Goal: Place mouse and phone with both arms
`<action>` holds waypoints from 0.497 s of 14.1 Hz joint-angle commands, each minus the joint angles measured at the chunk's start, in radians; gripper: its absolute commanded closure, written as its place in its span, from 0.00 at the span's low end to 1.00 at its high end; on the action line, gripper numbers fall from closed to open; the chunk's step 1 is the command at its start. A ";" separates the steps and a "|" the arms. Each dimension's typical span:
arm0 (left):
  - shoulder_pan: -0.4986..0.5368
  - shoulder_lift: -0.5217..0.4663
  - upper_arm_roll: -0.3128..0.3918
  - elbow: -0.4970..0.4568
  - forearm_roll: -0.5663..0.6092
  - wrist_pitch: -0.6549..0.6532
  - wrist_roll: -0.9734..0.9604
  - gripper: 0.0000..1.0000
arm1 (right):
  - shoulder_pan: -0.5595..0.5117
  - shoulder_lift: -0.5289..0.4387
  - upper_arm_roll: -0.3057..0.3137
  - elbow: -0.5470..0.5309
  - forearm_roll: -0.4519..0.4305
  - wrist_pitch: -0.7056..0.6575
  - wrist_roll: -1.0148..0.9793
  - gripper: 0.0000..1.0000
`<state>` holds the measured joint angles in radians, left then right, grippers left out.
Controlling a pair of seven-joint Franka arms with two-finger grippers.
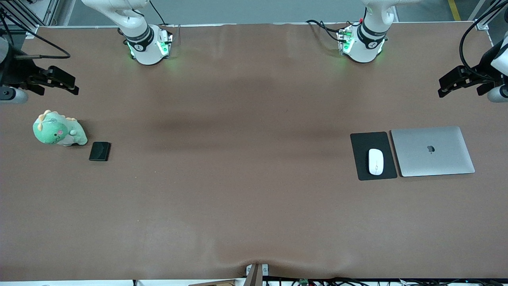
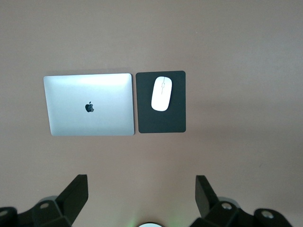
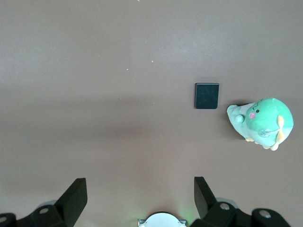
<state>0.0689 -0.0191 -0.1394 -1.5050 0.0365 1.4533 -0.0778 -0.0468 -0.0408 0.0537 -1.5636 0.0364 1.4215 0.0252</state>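
The white mouse lies on a black mouse pad at the left arm's end of the table; it also shows in the left wrist view. The black phone lies flat at the right arm's end, beside a green plush dinosaur; it also shows in the right wrist view. My left gripper is open and empty, raised over bare table at the left arm's end. My right gripper is open and empty, raised over bare table at the right arm's end.
A closed silver laptop lies beside the mouse pad, toward the left arm's end; it also shows in the left wrist view. The dinosaur shows in the right wrist view. A brown cloth covers the table.
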 commanded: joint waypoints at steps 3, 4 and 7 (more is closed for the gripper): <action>0.008 -0.025 0.001 -0.020 -0.027 0.009 0.023 0.00 | -0.010 0.009 0.006 0.014 0.014 0.008 -0.013 0.00; 0.009 -0.025 0.001 -0.020 -0.027 0.009 0.023 0.00 | -0.010 0.009 0.006 0.013 0.014 0.008 -0.008 0.00; 0.009 -0.025 0.001 -0.020 -0.026 0.009 0.024 0.00 | -0.010 0.009 0.006 0.013 0.014 0.010 -0.005 0.00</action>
<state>0.0689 -0.0192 -0.1394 -1.5050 0.0360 1.4533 -0.0777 -0.0513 -0.0384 0.0555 -1.5636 0.0376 1.4330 0.0170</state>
